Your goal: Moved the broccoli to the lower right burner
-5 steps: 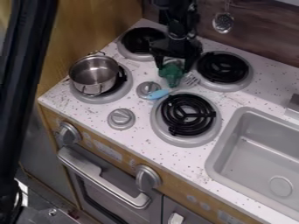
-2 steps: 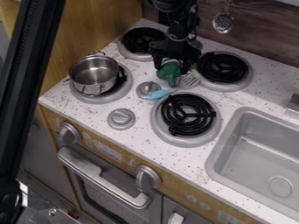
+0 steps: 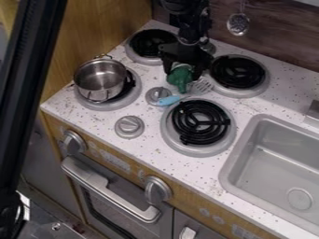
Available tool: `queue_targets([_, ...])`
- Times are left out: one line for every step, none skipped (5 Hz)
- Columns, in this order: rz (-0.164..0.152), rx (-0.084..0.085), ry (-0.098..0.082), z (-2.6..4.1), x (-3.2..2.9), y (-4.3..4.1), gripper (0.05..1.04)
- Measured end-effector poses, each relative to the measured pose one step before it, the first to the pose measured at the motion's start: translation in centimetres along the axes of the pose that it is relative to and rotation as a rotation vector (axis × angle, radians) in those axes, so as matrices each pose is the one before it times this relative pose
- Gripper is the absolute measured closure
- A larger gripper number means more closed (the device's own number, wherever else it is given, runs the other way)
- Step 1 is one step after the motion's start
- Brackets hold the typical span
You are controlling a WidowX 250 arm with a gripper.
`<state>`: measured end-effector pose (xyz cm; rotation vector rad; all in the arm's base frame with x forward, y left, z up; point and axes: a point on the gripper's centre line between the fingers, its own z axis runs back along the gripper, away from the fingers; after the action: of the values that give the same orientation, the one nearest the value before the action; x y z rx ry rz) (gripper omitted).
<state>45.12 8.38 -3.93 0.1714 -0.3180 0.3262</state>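
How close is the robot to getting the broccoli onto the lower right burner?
Reaching the broccoli looks done: the claw is right at it. Getting hold of it seems to be the step in hand, but I can't tell if the grip is firm. Carrying it over and setting it on the lower right burner are left, since it isn't there yet.

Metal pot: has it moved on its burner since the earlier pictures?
No, the metal pot has not visibly moved; against the front left burner's gray ring, it sits in the same place as before.

Black robot arm (image 3: 189,22), rounded upper joint (image 3: 177,5)
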Motion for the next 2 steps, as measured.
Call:
queue_targets([-0.0043, -0.051, -0.0733, 3.179, -0.35, -0.445, 0.263])
queue_targets([-0.0246, -0.0227, -0.0452, 3.35, -0.09, -0.648, 0.562])
